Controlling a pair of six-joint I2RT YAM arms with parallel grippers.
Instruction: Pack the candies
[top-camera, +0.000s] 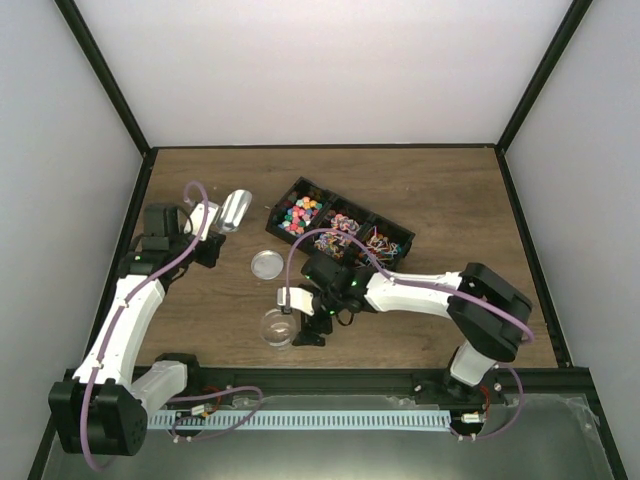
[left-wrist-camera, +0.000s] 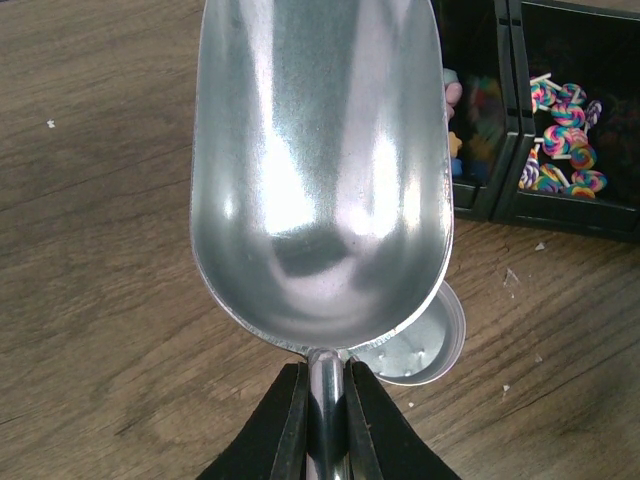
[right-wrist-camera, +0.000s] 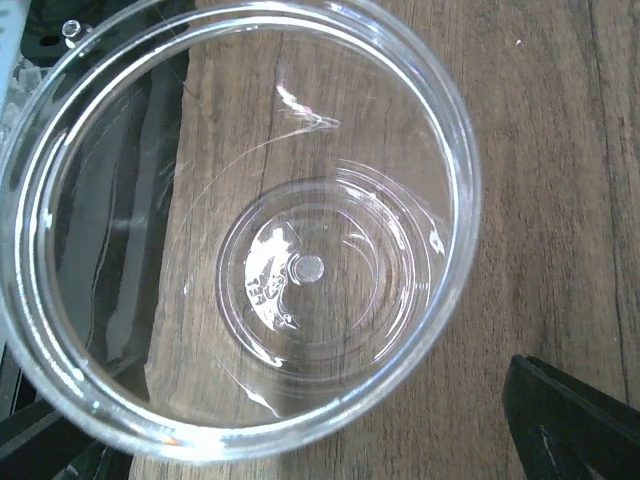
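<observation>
Left gripper (left-wrist-camera: 322, 388) is clamped on the scoop (left-wrist-camera: 320, 170) handle, arm reached forward, bowl empty and facing up just short of the tray (top-camera: 402, 247). It looks staged for a dip into the candies (top-camera: 300, 213), which all sit in the tray compartments, none in the jar (right-wrist-camera: 240, 250). Right arm is folded across centre with the wrist pointing down, right gripper (top-camera: 300, 320) fingers either side of the empty jar, probably to steady it for filling; can't tell if they actually pinch it. Lid (left-wrist-camera: 435, 345) lies off, between scoop and jar.
</observation>
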